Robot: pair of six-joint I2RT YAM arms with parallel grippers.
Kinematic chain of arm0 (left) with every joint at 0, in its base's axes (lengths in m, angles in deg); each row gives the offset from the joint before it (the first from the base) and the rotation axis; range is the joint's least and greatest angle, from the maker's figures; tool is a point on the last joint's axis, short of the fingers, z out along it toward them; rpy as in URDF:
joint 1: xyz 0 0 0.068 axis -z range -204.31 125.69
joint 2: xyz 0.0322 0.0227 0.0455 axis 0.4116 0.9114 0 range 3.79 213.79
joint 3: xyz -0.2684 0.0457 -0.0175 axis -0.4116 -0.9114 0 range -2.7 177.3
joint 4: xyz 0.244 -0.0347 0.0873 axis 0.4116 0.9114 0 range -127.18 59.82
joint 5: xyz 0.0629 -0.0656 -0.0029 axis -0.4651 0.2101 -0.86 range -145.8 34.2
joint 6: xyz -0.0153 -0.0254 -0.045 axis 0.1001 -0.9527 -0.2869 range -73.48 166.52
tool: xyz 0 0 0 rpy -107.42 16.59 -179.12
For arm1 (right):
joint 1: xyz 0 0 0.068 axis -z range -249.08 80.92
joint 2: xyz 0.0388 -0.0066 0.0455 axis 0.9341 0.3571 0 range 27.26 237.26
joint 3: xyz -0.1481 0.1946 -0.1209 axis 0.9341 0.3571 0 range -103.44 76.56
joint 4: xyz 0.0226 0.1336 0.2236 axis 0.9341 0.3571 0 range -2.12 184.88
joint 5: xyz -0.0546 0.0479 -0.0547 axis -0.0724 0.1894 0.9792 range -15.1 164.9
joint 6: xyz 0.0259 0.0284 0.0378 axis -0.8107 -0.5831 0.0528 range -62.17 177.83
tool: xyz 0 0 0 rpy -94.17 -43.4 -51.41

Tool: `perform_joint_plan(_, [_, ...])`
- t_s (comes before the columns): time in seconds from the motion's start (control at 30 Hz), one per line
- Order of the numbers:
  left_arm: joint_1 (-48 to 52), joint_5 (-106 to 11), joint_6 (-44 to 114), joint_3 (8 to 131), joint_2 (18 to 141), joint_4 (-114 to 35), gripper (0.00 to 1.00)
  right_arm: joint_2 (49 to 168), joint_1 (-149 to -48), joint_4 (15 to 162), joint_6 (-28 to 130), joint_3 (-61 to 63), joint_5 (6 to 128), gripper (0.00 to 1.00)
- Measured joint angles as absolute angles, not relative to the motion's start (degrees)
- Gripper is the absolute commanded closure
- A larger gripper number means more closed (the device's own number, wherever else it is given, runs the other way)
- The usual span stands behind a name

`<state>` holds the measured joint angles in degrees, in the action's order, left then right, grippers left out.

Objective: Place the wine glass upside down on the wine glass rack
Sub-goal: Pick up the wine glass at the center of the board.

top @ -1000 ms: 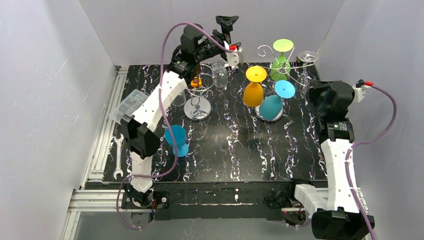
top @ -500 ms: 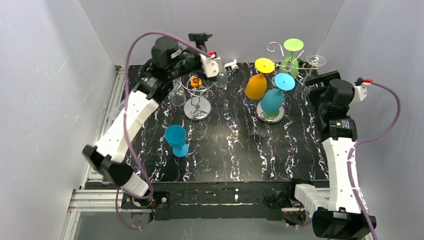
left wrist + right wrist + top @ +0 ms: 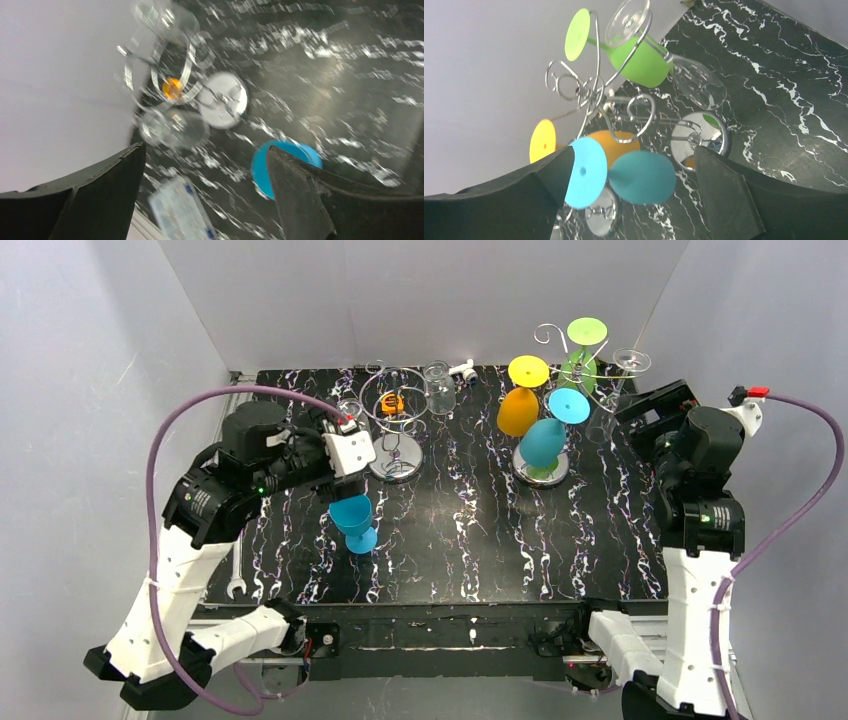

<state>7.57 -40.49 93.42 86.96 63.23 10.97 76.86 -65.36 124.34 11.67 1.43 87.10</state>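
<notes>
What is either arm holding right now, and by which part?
Nothing is held. The left tool and the right tool both stand open with nothing between their fingers.

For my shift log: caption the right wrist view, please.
Open right tool faces the wine glass rack, its green glass, orange glass, teal glass and clear glass hanging inverted.
</notes>
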Motion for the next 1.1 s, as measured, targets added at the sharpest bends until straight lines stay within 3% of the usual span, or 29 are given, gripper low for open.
perform_joint_plan(0.07, [7.2, -41.9, 91.0, 84.8, 62.8, 14.4, 0.44, 75.5, -65.4, 125.2, 13.5, 1.7, 85.4, 0.02])
perform_joint_plan(0.13, [6.3, -43.4, 88.1, 81.6, 63.0, 16.4, 0.51, 74.4, -65.4, 125.7, 15.5, 2.6, 83.3, 0.02])
perform_joint_plan(0.2, [4.4, -44.2, 85.4, 77.9, 63.8, 16.9, 0.48, 73.5, -65.4, 126.7, 17.2, 3.5, 81.2, 0.02])
perform_joint_plan(0.37, [-2.8, -43.9, 77.5, 74.3, 68.8, 17.1, 0.24, 71.3, -65.4, 129.9, 20.6, 6.5, 76.5, 0.02])
perform_joint_plan(0.57, [-7.7, -40.5, 70.2, 71.2, 69.9, 16.1, 0.2, 64.9, -65.5, 129.1, 19.5, 10.3, 68.4, 0.01])
perform_joint_plan(1.1, [-12.2, -34.2, 64.5, 58.3, 70.9, 13.7, 0.54, 66.0, -66.2, 125.8, 17.7, 9.0, 63.7, 0.02])
